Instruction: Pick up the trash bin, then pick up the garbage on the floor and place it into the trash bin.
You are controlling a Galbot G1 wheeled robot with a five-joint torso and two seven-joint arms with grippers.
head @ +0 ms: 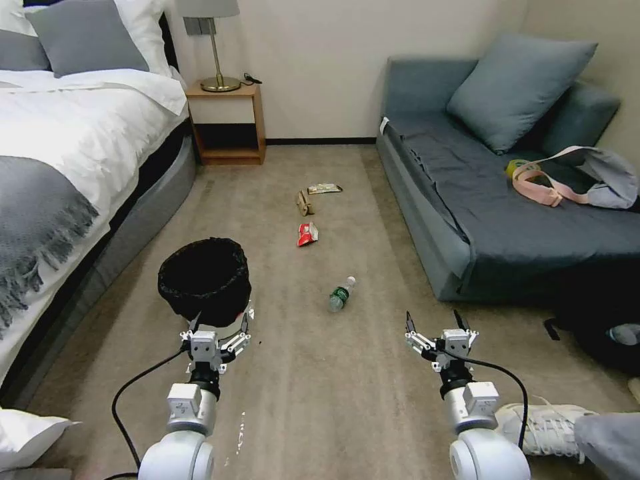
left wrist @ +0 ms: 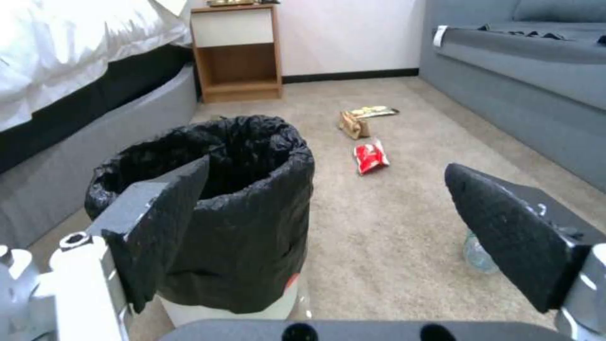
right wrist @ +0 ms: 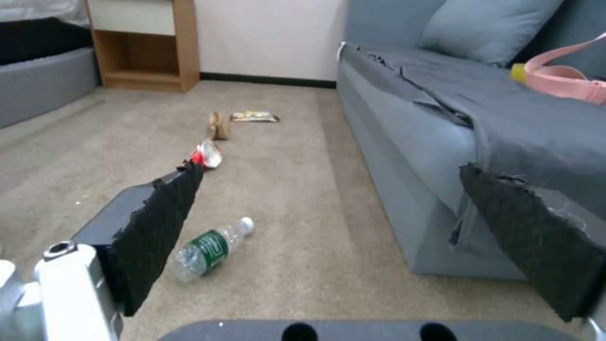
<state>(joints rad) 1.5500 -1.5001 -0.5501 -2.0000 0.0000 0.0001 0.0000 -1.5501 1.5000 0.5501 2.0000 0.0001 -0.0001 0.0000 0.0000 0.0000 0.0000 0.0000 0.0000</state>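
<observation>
Your biggest hazard sits in the lower left of the head view: the small round white trash bin lined with crinkly black plastic (head: 205, 280) stands on the beige carpeted floor (head: 320, 393), just ahead of the left gripper (head: 215, 328). That gripper's fingers are spread apart and hold nothing. In the left wrist view one pad (left wrist: 165, 222) overlaps the near rim while the other hangs well clear to the side. If you close like this, you likely pinch only loose bag, and the liner could slide off or the bin tip as you lift.

The right gripper (head: 437, 327), in the lower right of the head view, is also spread wide and empty, hovering above bare carpet. Close by on its sofa side lies the overhanging edge of the grey sofa cover (right wrist: 467, 142); a careless reach could snag it.

The clear plastic bottle with green label and white cap (head: 341, 294) lies on its side at centre frame, and it may roll if nudged. Farther up the frame lie the red-and-white crumpled wrapper (head: 307, 234), the tan crumpled paper (head: 305, 203) and the silvery-yellow snack wrapper (head: 325, 189); being flat and light, these could slip from the pads or be pushed along the carpet.
</observation>
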